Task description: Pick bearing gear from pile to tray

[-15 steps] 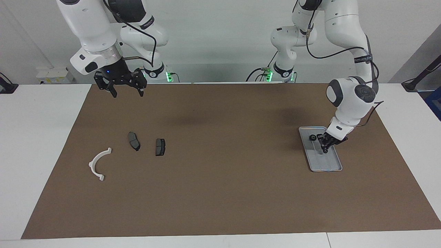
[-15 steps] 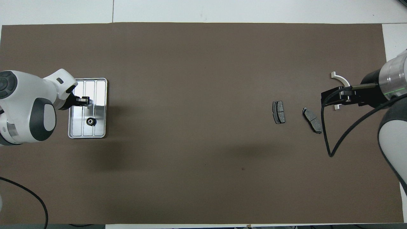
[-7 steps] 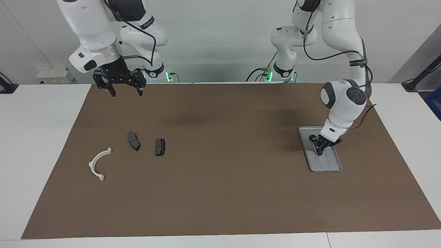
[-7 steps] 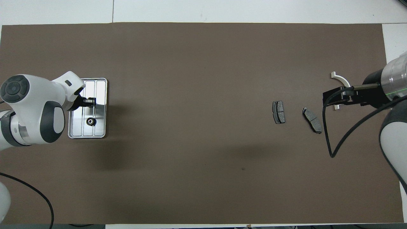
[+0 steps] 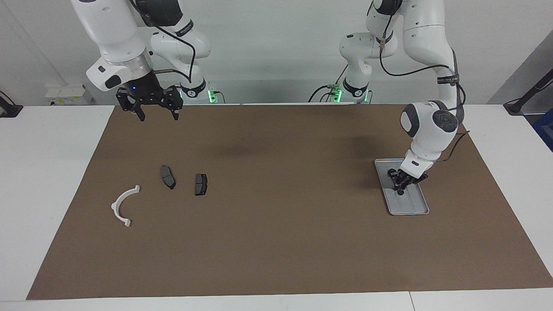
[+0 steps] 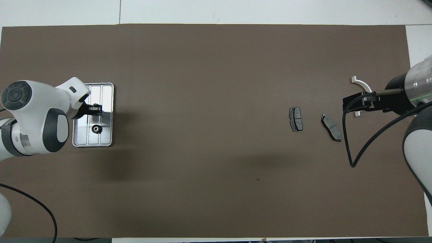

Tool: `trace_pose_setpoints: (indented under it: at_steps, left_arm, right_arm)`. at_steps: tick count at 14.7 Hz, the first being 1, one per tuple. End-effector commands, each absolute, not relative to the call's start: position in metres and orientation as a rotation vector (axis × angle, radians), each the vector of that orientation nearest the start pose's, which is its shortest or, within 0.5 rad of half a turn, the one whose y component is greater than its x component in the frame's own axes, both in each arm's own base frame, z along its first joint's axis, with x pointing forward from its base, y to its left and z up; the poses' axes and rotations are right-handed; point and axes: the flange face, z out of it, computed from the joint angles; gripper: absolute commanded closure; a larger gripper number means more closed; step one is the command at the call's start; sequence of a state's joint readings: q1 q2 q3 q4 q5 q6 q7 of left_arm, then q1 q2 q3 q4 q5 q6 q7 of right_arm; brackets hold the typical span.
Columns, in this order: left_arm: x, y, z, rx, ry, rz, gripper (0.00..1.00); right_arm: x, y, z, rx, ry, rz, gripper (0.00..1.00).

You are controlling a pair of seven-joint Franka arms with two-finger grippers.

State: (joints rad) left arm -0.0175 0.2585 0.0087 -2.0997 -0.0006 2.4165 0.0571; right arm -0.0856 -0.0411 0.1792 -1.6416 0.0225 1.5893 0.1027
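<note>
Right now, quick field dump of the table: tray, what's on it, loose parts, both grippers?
tray: silver, flat on the brown mat, at the left arm's end
on tray: one small black gear, lying in the half nearer the robots, and a second small part the left gripper is just letting go
left gripper: low over the tray, beside the gear
right gripper: open, empty, raised, waiting
loose parts: two dark brake pads and a white half-ring bracket, at the right arm's end
</note>
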Motion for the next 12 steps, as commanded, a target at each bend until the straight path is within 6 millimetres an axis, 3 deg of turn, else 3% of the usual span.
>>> trace_pose_setpoints:
  at_steps: [1, 3, 6, 10, 12]
  left_arm:
    - [0.59, 0.002, 0.343, -3.147, 0.074, -0.027, 0.0]
    - [0.598, 0.003, 0.38, -3.149, 0.061, -0.025, 0.0]
    - [0.603, 0.003, 0.437, -3.174, -0.097, -0.072, 0.0]
    - [0.609, 0.005, 0.504, -3.168, -0.092, -0.036, 0.0]
    - [0.605, 0.004, 0.513, -3.17, -0.089, -0.019, 0.0]
  right_arm:
    - [0.537, 0.05, 0.621, -3.139, 0.037, 0.011, 0.0]
    - [0.537, 0.05, 0.622, -3.138, 0.037, 0.007, 0.0]
    - [0.537, 0.05, 0.621, -3.136, 0.042, 0.007, 0.0]
    - [0.537, 0.048, 0.621, -3.13, 0.051, 0.008, 0.0]
    - [0.537, 0.049, 0.621, -3.13, 0.049, 0.006, 0.0]
